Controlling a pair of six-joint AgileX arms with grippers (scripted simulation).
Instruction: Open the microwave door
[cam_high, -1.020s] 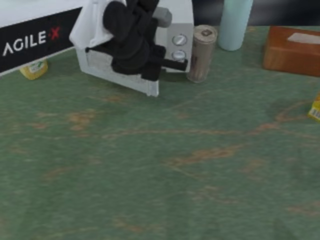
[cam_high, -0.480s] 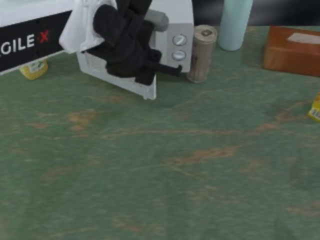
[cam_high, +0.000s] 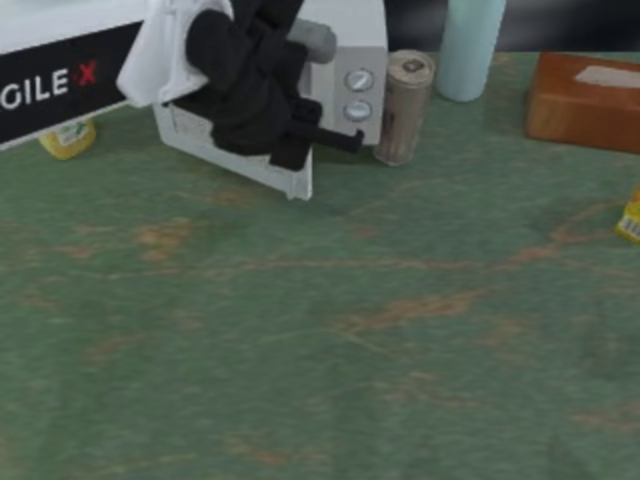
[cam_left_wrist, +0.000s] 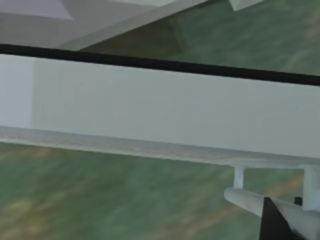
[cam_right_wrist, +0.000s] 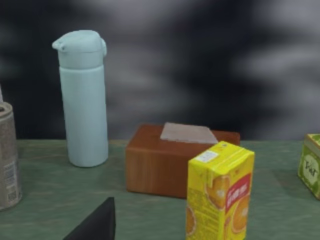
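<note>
The microwave (cam_high: 345, 60) is sitting at the far edge of the green worktop (cam_high: 330, 330), and everything else is arranging itself around it; the microwave door (cam_high: 235, 160) is hanging swung out from the oven's front toward the near side, hinged on the side away from the two grey knobs (cam_high: 358, 95); the left tool (cam_high: 320, 135) is hovering just in front of the microwave, its black fingers pinching the door's pale handle bar (cam_left_wrist: 270, 207), which the left wrist view is showing right at the fingertip; a tan cylindrical can (cam_high: 403, 105) is standing just beside the microwave's knob side, a pale blue bottle (cam_high: 468, 45) next beyond it, a brown box (cam_high: 585, 100) farther that way; a yellow juice carton (cam_right_wrist: 220, 192) is standing before the box; the right tool (cam_right_wrist: 97, 225) is showing only one dark fingertip, so I cannot tell how it is set.
</note>
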